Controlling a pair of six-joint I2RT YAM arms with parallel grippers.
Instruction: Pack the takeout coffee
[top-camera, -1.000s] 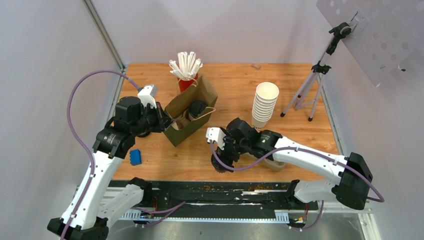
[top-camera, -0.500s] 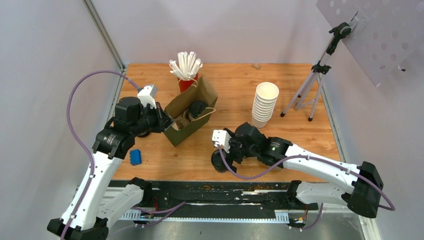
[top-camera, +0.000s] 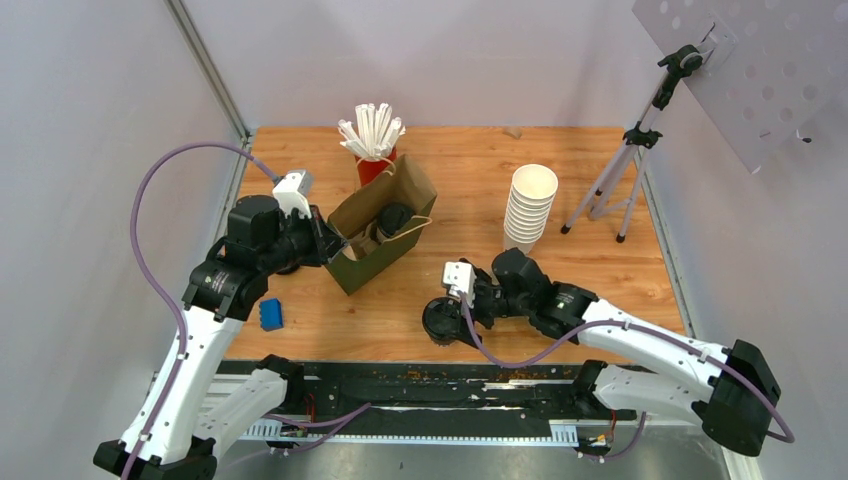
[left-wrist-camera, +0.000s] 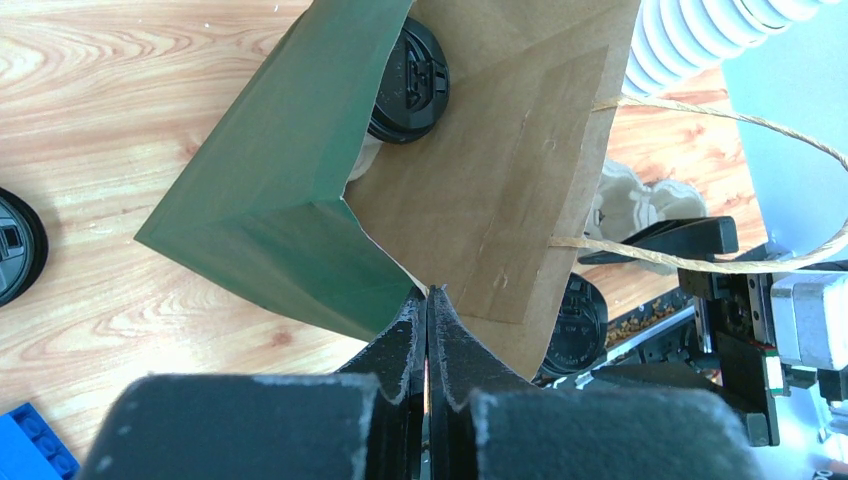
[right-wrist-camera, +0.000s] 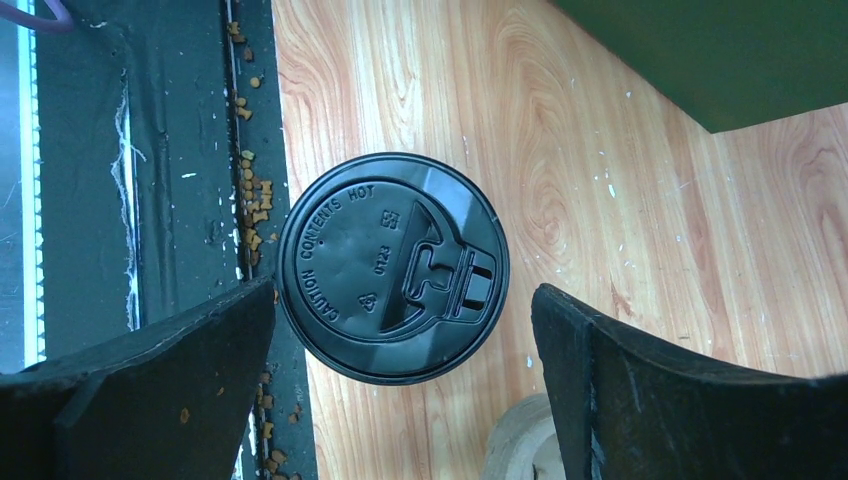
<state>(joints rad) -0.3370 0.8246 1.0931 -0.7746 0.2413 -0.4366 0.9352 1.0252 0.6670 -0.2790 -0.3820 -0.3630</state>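
Takeout coffee (top-camera: 442, 321) stands upright outside the green paper bag (top-camera: 372, 262), well apart from it, off its near-right side as seen from above. Round black sip lid (right-wrist-camera: 392, 267) is on & seated flat, w/ raised lettering & sip tab facing up; the cup body is hidden under it. 2nd black-lidded cup (top-camera: 395, 216) sits inside the bag, lid showing at its open mouth.

The right gripper (right-wrist-camera: 405, 295) has stayed at about the same spot and height, with the takeout coffee (right-wrist-camera: 392, 250) between its spread fingers.
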